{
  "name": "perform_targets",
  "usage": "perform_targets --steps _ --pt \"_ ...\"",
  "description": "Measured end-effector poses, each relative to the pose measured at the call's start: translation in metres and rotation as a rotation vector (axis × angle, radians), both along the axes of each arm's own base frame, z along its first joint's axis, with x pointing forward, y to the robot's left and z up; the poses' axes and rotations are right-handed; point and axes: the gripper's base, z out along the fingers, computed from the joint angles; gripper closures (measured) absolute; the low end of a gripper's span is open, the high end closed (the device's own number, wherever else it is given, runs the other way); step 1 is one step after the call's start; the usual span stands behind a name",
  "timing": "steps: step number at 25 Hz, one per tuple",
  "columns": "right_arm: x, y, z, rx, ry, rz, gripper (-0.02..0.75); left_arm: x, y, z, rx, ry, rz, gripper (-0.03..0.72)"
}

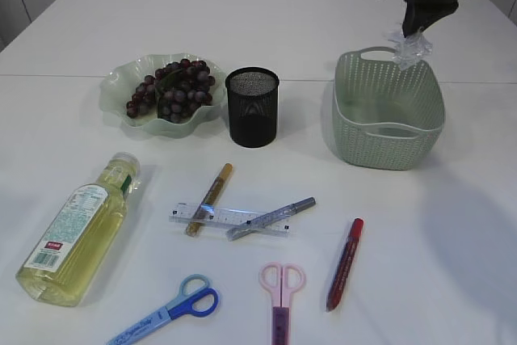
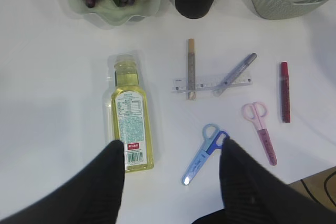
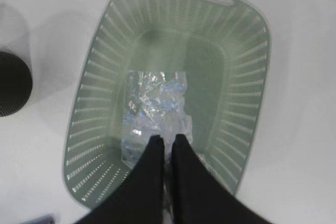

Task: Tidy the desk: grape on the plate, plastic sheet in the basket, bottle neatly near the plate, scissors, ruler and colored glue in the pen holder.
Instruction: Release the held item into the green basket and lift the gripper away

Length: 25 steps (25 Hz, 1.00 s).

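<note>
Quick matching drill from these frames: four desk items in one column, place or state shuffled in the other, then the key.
1 grapes
2 plastic sheet
3 bottle
4 ruler

A lying on its side on the table
B under two glue pens
C on the plate
D pinched in the right tool over the basket

Pairs: 1-C, 2-D, 3-A, 4-B

R gripper [image 3: 167, 145] clamped; L gripper [image 2: 170, 161] spread.
</note>
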Motion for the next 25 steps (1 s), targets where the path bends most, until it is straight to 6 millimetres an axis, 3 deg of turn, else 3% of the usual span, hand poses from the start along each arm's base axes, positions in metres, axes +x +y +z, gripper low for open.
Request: perform_targets --steps 8,19,25 --pt "0.0021 0.0004 -0.0056 0.001 0.013 -0.001 0.672 0.0000 0.0000 0.0000 0.000 0.000 0.000 0.264" --pt "0.0021 0.0008 -0.0056 0.005 0.013 0.000 0.452 -0.0007 -0.0018 0.0002 -0.020 0.006 -0.009 0.266" --pt "0.0017 0.0027 -0.0057 0.028 0.018 0.001 0.275 -0.0007 -0.0020 0.0003 -0.021 0.007 -0.009 0.266"
